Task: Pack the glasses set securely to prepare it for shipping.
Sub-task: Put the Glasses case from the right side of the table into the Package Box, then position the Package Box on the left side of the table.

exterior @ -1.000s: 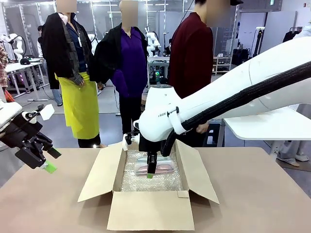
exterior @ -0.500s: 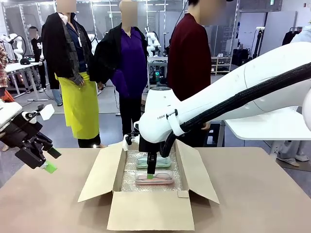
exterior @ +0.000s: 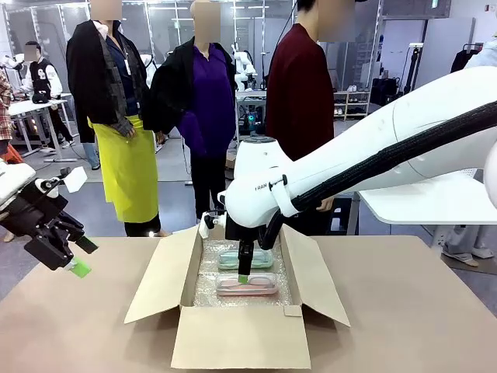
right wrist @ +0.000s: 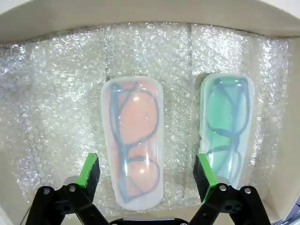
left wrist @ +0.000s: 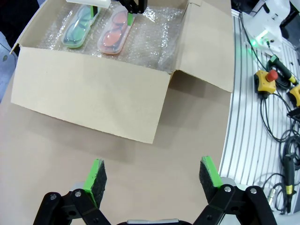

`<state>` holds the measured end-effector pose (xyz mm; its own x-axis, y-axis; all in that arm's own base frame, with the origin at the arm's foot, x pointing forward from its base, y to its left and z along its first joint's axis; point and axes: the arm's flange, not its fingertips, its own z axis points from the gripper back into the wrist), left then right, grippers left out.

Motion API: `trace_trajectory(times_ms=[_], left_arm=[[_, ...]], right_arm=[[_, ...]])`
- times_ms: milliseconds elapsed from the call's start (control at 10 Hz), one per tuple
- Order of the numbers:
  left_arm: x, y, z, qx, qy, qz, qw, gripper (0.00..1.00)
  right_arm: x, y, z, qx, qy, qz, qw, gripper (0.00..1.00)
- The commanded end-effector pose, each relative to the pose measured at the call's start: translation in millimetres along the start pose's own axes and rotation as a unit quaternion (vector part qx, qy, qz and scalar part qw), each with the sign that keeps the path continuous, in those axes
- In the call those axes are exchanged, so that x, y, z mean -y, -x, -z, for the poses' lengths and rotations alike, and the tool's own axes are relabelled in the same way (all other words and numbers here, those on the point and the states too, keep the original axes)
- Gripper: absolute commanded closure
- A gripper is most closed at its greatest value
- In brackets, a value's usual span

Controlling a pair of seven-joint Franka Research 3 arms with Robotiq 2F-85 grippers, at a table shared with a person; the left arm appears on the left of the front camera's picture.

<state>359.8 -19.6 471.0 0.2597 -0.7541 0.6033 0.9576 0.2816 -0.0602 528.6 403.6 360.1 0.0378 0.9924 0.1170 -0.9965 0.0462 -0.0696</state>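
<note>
Your right pincer (right wrist: 146, 171) has just let go: jaws wide, empty, straddling the pink clear-lidded flat glasses case (right wrist: 133, 140) lying below it on bubble wrap (right wrist: 56, 93). The mint-green twin case (right wrist: 227, 122) lies just past one jaw. Both now sit inside the brown cardboard box (exterior: 233, 338), so closing it looks like what remains. Your left pincer (left wrist: 152, 176) hangs open, empty, over the bench (left wrist: 70, 154).

Far case (exterior: 230, 260) behind near case (exterior: 261, 288), on bubble wrap (exterior: 206, 292), in box (exterior: 241, 339)
</note>
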Motion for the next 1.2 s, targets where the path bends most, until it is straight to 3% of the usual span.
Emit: trace_trajectory(times_ms=[0,800,1100], left_arm=[[-1,2,-1,0.014,0.006,0.007,1.0,0.0],[-1,2,-1,0.014,0.006,0.007,1.0,0.0],[-1,2,-1,0.014,0.006,0.007,1.0,0.0]], right_arm=[[-4,-4,0,0.009,-0.009,-0.008,1.0,0.0],[-2,-3,2,0.003,-0.004,-0.003,1.0,0.0],[-31,19,-74,0.032,0.006,0.065,0.997,0.0]])
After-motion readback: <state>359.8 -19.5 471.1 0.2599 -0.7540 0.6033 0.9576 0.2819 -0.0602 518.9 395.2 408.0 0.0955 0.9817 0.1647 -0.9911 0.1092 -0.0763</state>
